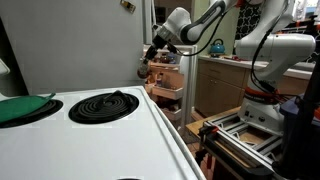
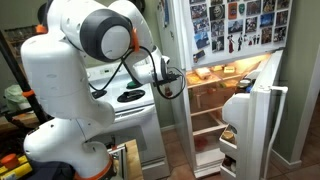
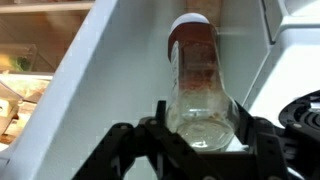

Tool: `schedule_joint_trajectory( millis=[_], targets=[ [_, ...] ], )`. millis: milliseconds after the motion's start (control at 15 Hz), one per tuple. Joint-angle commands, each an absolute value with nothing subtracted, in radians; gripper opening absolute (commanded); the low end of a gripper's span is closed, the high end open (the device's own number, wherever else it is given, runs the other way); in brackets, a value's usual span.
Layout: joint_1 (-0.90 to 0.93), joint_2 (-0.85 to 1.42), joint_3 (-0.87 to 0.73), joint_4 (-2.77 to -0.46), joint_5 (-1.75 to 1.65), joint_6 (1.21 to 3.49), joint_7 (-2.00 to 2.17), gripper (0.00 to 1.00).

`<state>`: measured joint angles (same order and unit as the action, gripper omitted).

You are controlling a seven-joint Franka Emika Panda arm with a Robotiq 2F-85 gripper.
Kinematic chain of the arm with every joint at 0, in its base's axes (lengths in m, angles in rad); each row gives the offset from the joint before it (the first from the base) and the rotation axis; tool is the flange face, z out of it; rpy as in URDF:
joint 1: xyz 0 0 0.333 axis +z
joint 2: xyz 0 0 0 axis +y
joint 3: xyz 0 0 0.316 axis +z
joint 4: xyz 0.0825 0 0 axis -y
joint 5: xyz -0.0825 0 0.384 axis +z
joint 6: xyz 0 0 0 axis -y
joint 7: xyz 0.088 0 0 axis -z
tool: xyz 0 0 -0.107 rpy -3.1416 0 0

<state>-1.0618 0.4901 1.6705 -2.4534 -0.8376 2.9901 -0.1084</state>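
Beside the white stove (image 1: 140,125), near the open fridge (image 2: 210,100), the tool (image 3: 200,135) pinches a clear bottle (image 3: 195,85) with a white cap. The bottle is up in the air, held by its bottom part.

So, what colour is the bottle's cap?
White; the bottle shows best in the wrist view.

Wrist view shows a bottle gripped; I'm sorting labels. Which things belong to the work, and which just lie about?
In hand: gripper, shut on the bottle; open fridge close by.
Lying about: stove, coil burner, green item.
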Motion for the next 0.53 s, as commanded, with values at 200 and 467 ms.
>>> schedule_joint_trajectory(
  millis=[200,467],
  targets=[
    [-1.122,0.729,1.884,-2.454,-0.722,2.725,-0.292,0.37],
    [-1.046,0.811,1.897,-2.436,-0.649,2.611,-0.393,0.37]
  ],
)
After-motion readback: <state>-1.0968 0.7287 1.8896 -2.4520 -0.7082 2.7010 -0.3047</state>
